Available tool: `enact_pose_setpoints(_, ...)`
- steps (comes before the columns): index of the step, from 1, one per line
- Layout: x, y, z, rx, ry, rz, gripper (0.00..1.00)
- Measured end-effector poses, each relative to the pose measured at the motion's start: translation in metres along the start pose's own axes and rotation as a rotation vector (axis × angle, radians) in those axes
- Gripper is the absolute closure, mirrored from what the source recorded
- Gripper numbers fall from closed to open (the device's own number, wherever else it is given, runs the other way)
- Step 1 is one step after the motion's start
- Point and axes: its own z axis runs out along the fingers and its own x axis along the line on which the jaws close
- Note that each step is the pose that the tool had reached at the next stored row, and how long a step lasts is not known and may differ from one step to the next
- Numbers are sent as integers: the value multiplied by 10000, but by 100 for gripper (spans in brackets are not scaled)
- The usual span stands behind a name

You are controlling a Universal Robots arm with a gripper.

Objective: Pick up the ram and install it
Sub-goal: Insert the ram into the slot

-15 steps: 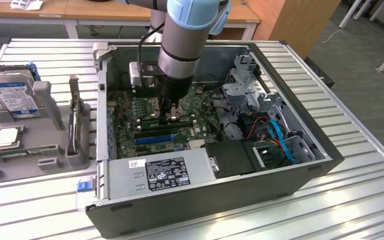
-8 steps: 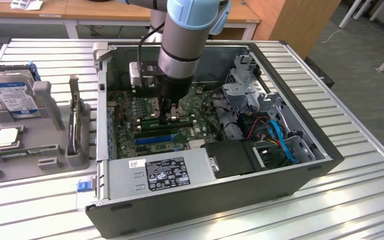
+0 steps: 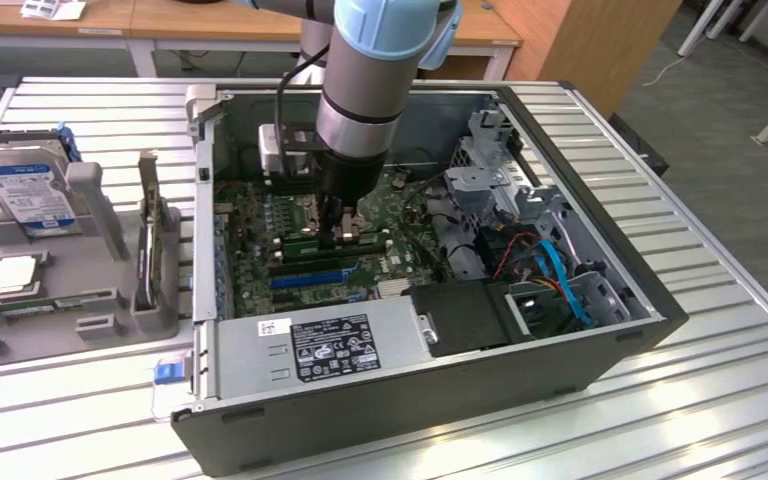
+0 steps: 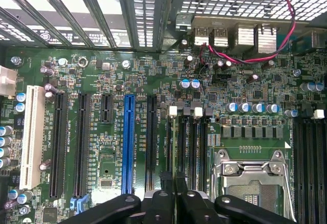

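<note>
Case (image 3: 357, 430) open on the desk (image 3: 704, 400), filling the exterior view's centre, motherboard (image 3: 257, 240) inside. Tool (image 3: 345, 232) at mid-frame, fingers (image 4: 158, 203) clamped on the ram (image 3: 301, 243), which stands on edge over the slots (image 4: 191, 147), just left of centre.

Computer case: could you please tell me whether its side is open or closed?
Open: no panel covers the computer case, the motherboard lies exposed, and the gripper reaches inside, shut on the ram.
</note>
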Motion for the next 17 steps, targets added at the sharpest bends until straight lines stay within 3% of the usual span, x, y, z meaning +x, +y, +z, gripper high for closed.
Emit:
enact_pose_setpoints(1,0,0,0,-5,0,0,81)
enact_pose_setpoints(3,0,1,0,-7,0,0,81)
enact_pose_setpoints(4,0,1,-1,-7,2,1,74)
enact_pose_setpoints(10,0,3,-19,-9,5,2,74)
enact_pose_setpoints(17,-20,30,-312,-8,1,2,74)
